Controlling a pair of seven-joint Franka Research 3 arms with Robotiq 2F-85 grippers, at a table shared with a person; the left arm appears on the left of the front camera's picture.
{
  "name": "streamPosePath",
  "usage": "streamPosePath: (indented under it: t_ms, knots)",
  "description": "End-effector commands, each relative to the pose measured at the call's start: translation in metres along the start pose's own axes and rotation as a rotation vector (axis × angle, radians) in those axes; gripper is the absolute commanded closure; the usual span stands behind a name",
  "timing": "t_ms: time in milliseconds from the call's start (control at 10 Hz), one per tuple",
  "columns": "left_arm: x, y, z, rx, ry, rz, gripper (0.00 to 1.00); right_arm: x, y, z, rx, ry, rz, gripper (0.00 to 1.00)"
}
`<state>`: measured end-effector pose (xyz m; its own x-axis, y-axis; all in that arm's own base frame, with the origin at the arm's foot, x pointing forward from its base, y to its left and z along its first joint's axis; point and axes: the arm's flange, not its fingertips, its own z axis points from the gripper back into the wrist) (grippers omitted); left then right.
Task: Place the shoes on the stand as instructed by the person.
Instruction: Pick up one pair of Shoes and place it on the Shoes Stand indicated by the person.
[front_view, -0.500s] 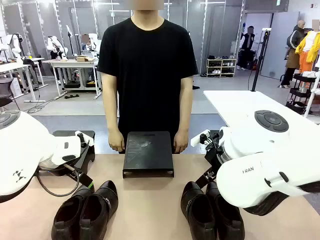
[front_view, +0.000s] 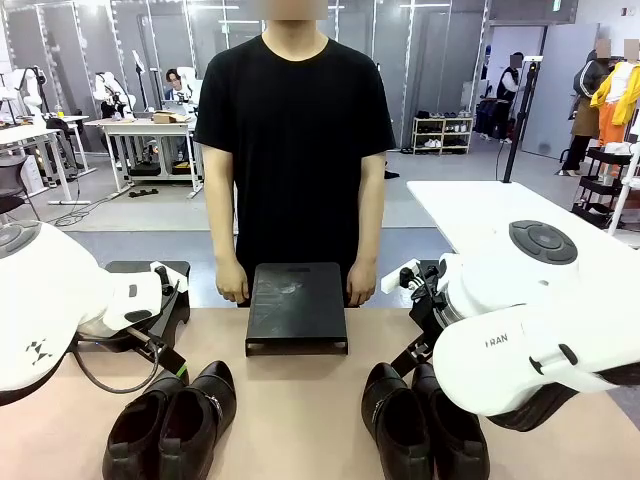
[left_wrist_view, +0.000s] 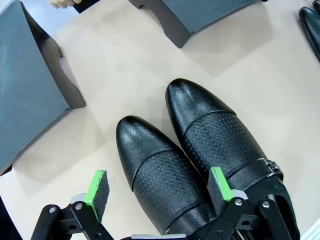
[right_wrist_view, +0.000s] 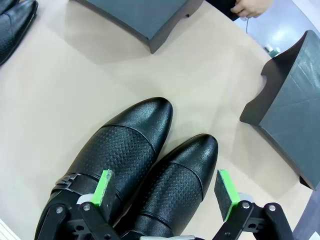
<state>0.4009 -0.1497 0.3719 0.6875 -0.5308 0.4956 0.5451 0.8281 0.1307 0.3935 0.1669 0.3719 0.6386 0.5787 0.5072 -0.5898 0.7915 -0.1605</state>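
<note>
Two pairs of glossy black shoes lie on the tan table, one pair at the front left (front_view: 175, 420) and one at the front right (front_view: 420, 420). My left gripper (left_wrist_view: 159, 189) hangs open just above the left pair (left_wrist_view: 200, 150), its green pads (left_wrist_view: 97, 192) straddling one shoe. My right gripper (right_wrist_view: 165, 189) is open over the right pair (right_wrist_view: 125, 155), with one shoe (right_wrist_view: 182, 177) between its pads (right_wrist_view: 225, 192). A dark stand (front_view: 297, 305) sits at the far middle edge. The person (front_view: 295, 130) stands behind it, hands (front_view: 232, 285) hanging at the table edge.
A second dark stand (front_view: 150, 300) sits at the left, partly behind my left arm, and a third (right_wrist_view: 295, 115) at the right beside the right pair. Bare tabletop (front_view: 297, 400) lies between the two pairs. A white table (front_view: 480, 205) stands behind on the right.
</note>
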Motion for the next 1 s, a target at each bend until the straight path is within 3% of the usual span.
streamPosePath:
  t_ms: [0,500,700,900]
  knots:
    - [0.000,0.000,0.000,0.000,0.000,0.000,0.00,0.000,0.000,0.000,0.000,0.000,-0.002,0.00]
    - [0.000,0.000,0.000,0.000,0.000,0.000,0.00,0.000,0.000,0.000,0.000,0.000,0.000,0.00]
    - [0.018,0.008,0.030,-0.046,-0.049,0.014,0.00,0.022,-0.006,0.029,0.007,-0.017,-0.016,0.00]
    - [0.027,0.020,0.057,-0.089,-0.039,0.037,0.00,0.038,-0.013,0.059,0.064,-0.003,-0.037,0.00]
